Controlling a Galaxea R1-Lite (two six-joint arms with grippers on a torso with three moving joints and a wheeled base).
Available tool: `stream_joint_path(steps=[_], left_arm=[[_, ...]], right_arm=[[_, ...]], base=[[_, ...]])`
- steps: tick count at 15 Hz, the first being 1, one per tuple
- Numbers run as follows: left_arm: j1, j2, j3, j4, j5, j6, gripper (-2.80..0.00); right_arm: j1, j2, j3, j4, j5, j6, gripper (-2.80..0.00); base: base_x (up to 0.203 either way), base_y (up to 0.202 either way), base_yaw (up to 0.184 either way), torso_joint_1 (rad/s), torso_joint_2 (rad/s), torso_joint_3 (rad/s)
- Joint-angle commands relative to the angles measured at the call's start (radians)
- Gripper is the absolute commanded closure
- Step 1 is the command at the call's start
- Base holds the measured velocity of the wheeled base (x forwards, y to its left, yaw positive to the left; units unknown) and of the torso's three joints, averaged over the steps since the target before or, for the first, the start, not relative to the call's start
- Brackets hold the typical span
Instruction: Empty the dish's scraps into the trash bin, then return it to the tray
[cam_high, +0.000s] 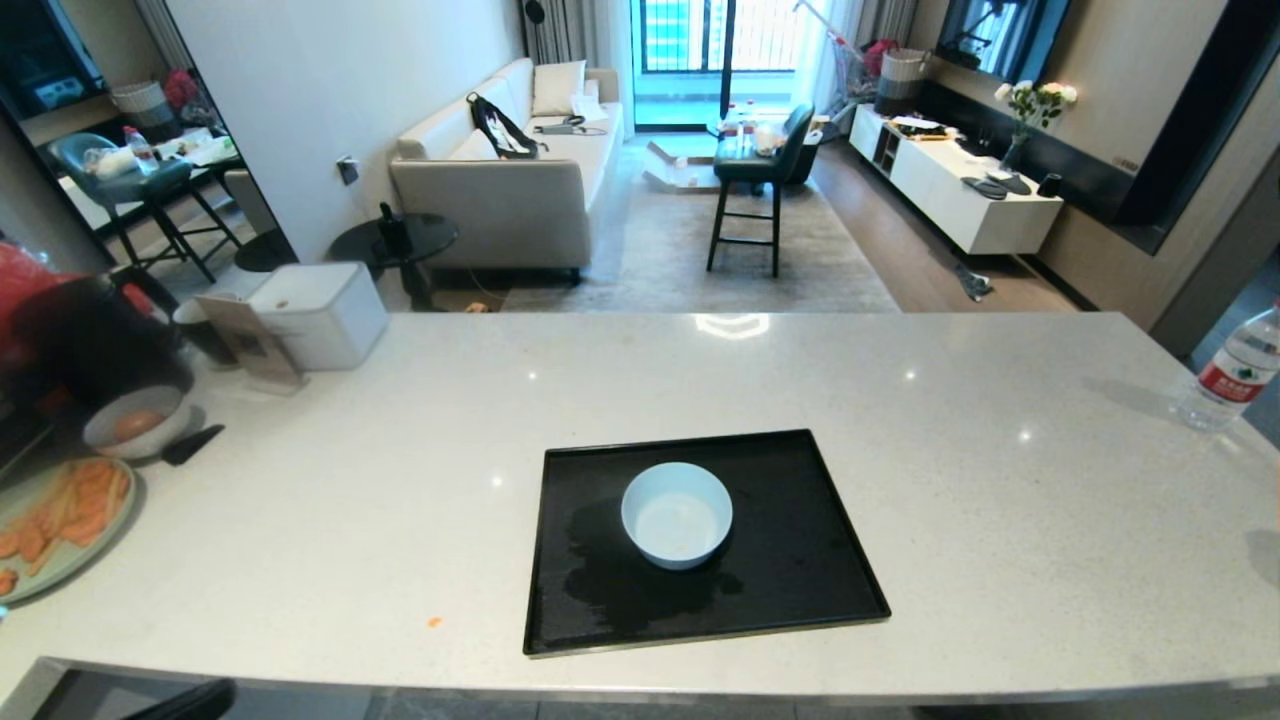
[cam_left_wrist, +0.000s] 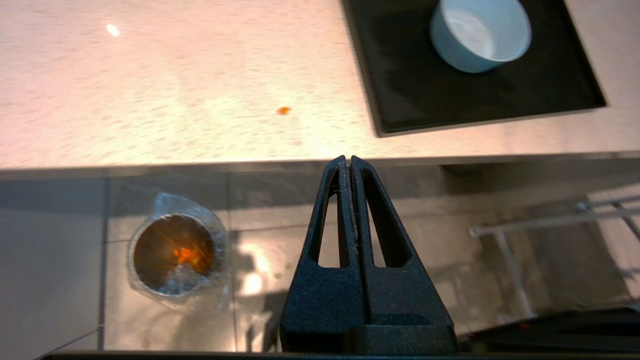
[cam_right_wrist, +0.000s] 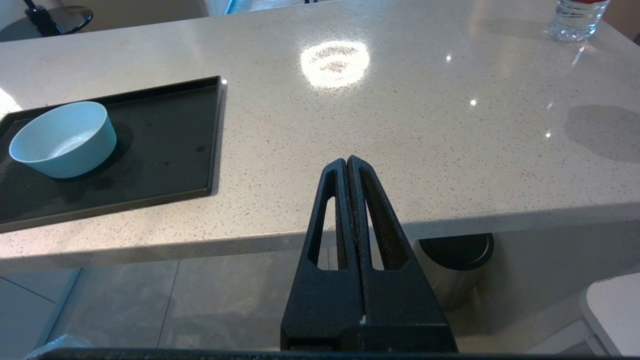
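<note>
The left hand (cam_left_wrist: 348, 161) is pressed fully together with nothing in it, held off the near edge of the tabletop (cam_left_wrist: 175, 90), above the floor. Just below it on the floor the bin (cam_left_wrist: 175, 252) is seen, liner crinkled over the rim, with orange scraps (cam_left_wrist: 186, 254) already lying inside. The right hand (cam_right_wrist: 346, 162) is closed on nothing too, parked high by the tabletop's near edge on the other side.

The dish (cam_high: 677, 514) is sat upright on the tray (cam_high: 800, 590), mouth up, slightly back of centre, well inside the rim. Being round, no real long axis can be given; its axis is just vertical. It looks emptied, though a faint smear on the bottom can't be ruled out from here.

So the job is judged basically done. What could still go wrong: one small orange crumb (cam_high: 434, 622) is left on the tabletop, near the front edge, left of the tray, so the emptying wasn't perfectly clean. A dark wet-looking patch (cam_high: 610, 580) is spread on the tray around the dish, so a slide could be caused if the dish got nudged by an arm swinging past.
</note>
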Motion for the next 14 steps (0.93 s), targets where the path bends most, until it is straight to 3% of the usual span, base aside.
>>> stream_joint_path(steps=[1, 3, 4, 6, 8, 9, 14], left_arm=[[0.108, -0.253, 0.104, -0.003, 0.001, 0.051, 0.0], [0.242, -0.37, 0.192, -0.042, -0.001, 0.143, 0.0], [0.262, -0.382, 0.233, -0.106, -0.014, 0.188, 0.0], [0.305, -0.381, 0.265, -0.154, -0.11, 0.249, 0.0], [0.447, -0.384, 0.276, -0.14, -0.222, 0.283, 0.0], [0.495, -0.408, 0.279, -0.135, -0.247, 0.29, 0.0], [0.537, -0.662, 0.278, -0.084, -0.193, 0.292, 0.0]], right_arm=[[0.0, 0.0, 0.0, -0.001, 0.0, 0.001, 0.0], [0.0, 0.0, 0.0, -0.001, 0.0, 0.001, 0.0], [0.0, 0.0, 0.0, -0.001, 0.0, 0.001, 0.0], [0.0, 0.0, 0.0, -0.001, 0.0, 0.001, 0.0], [0.0, 0.0, 0.0, -0.001, 0.0, 0.001, 0.0], [0.0, 0.0, -0.001, -0.001, 0.0, 0.001, 0.0], [0.0, 0.0, 0.0, -0.001, 0.0, 0.001, 0.0]], base=[[0.0, 0.0, 0.0, 0.0, 0.0, 0.0], [0.0, 0.0, 0.0, 0.0, 0.0, 0.0], [0.0, 0.0, 0.0, 0.0, 0.0, 0.0], [0.0, 0.0, 0.0, 0.0, 0.0, 0.0], [0.0, 0.0, 0.0, 0.0, 0.0, 0.0], [0.0, 0.0, 0.0, 0.0, 0.0, 0.0], [0.0, 0.0, 0.0, 0.0, 0.0, 0.0]])
